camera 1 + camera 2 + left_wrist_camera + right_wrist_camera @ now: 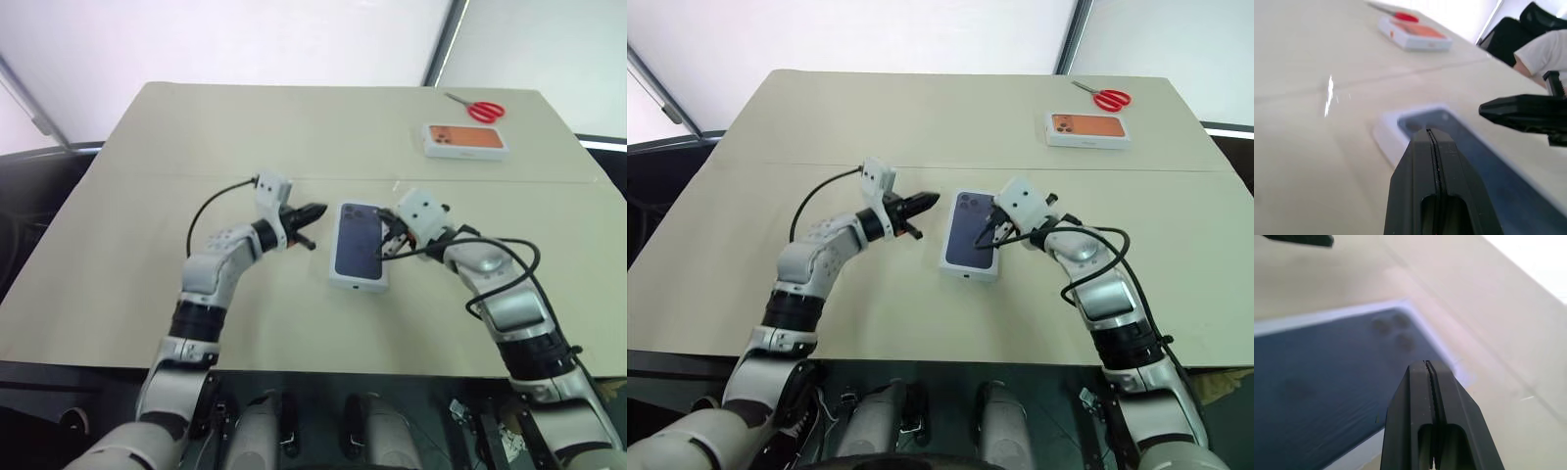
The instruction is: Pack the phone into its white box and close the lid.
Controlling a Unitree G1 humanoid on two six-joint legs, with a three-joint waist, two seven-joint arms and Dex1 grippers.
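While the lid [359, 245] lies closed on the desk [294, 127] between both arms, the left gripper [312, 211] hovers beside it, fingers pressed together; the right gripper [384, 243], fingers likewise together, hangs over its edge.

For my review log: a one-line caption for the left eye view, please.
Both shut grippers, left and right, flank the closed white box on the table.

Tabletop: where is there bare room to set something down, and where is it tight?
Bare: the table's left half beyond the left gripper, and the near edge below the closed box. Crowded: the centre, both shut grippers flanking the box, right gripper at its edge. The far right corner holds the orange-print box and scissors.
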